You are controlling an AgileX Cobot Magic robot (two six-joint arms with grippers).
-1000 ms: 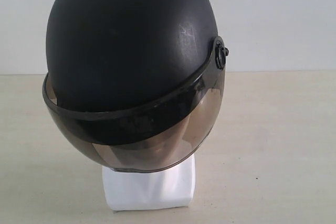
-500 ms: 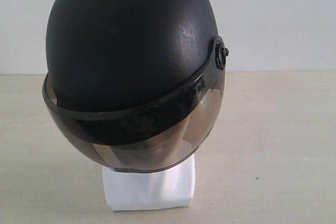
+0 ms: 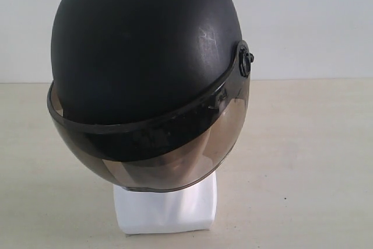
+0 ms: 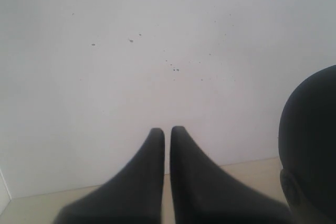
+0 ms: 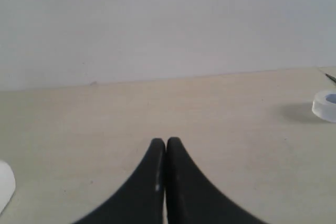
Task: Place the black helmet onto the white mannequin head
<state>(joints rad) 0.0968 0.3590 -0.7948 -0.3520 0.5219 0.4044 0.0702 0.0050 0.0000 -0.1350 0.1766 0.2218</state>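
A: Entry, biggest first. Surface and backdrop?

B: Beige table (image 3: 315,161) under the white mannequin head (image 3: 166,211), plain white wall (image 3: 309,21) behind it.

A: Task item location?

B: The black helmet (image 3: 140,45) sits on top of the head and covers it down to the neck. Only the squarish white base shows beneath. Its smoky visor (image 3: 175,155) is down in front of the face, and the face is not readable through the tint. A round pivot knob (image 3: 245,62) sits on the helmet's side, above the base.

A: Claws?

B: Left gripper (image 4: 167,132): fingers drawn almost together, a thin slit of light between them, nothing in it. It is apart from the head. The helmet's dark shell shows at the margin of that camera's picture, not touching the fingers. Right gripper (image 5: 166,142): tips pressed together, empty, above bare table away from the head.

A: Small items?

B: A translucent ring (image 5: 325,106) lies flat on the table, well apart from the right gripper. Its place relative to the head cannot be told. A white corner (image 5: 4,184) shows at that picture's margin; cannot tell whether it is the head's base.
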